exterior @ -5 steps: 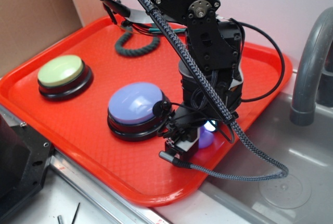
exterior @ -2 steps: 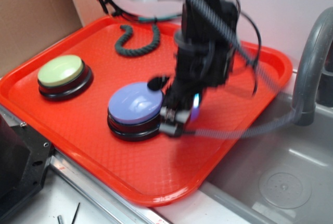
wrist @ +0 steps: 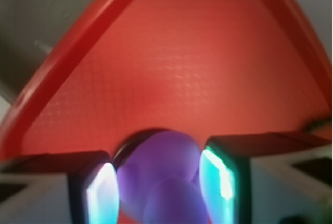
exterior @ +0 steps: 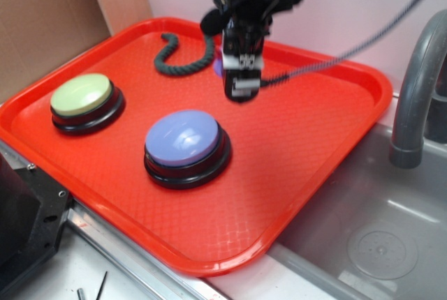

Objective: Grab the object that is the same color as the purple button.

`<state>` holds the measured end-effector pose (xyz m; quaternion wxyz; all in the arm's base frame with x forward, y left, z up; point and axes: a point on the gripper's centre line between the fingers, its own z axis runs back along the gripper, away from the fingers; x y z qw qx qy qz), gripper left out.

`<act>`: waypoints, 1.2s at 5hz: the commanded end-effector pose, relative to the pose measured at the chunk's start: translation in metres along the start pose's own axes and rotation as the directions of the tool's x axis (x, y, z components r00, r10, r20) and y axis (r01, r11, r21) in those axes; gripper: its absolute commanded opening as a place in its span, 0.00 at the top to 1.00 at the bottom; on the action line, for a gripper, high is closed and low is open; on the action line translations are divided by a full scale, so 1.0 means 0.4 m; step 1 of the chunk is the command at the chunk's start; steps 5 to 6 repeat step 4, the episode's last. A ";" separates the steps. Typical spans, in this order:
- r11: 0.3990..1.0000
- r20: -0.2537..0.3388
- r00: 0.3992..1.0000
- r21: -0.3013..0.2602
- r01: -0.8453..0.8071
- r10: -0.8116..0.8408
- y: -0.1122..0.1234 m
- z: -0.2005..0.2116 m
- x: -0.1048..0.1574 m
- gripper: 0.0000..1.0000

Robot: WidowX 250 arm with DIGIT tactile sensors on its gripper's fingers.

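Observation:
The purple duck (wrist: 156, 169) sits glossy between my two lit fingers in the wrist view and fills the gap, so my gripper (wrist: 158, 182) is shut on it. From outside, my gripper (exterior: 237, 89) hangs blurred above the back middle of the red tray (exterior: 314, 139). Only a sliver of the purple duck (exterior: 218, 68) shows at its left side. The purple button (exterior: 183, 136), a lavender dome on a black base, rests on the tray below and to the front left of the gripper, apart from it.
A pale green dome button (exterior: 82, 94) stands at the tray's left. A dark green rope piece (exterior: 183, 59) curls at the back, just left of the gripper. A steel sink (exterior: 377, 244) and grey faucet (exterior: 418, 84) lie to the right, cardboard (exterior: 42, 21) to the left.
The gripper has risen from the tray surface beside the purple button's right side and swung toward the back of the tray, carrying the purple duck up with it.

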<state>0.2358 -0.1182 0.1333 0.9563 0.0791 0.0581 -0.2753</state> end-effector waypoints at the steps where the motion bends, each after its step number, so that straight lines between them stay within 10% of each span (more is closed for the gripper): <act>1: 0.873 0.037 0.877 -0.126 -0.471 0.478 0.070 0.177 -0.098 1.00; 3: 0.734 0.069 0.735 -0.169 -0.658 0.675 0.128 0.235 -0.164 1.00; 6: 0.725 0.040 0.727 -0.128 -0.676 0.685 0.128 0.219 -0.145 1.00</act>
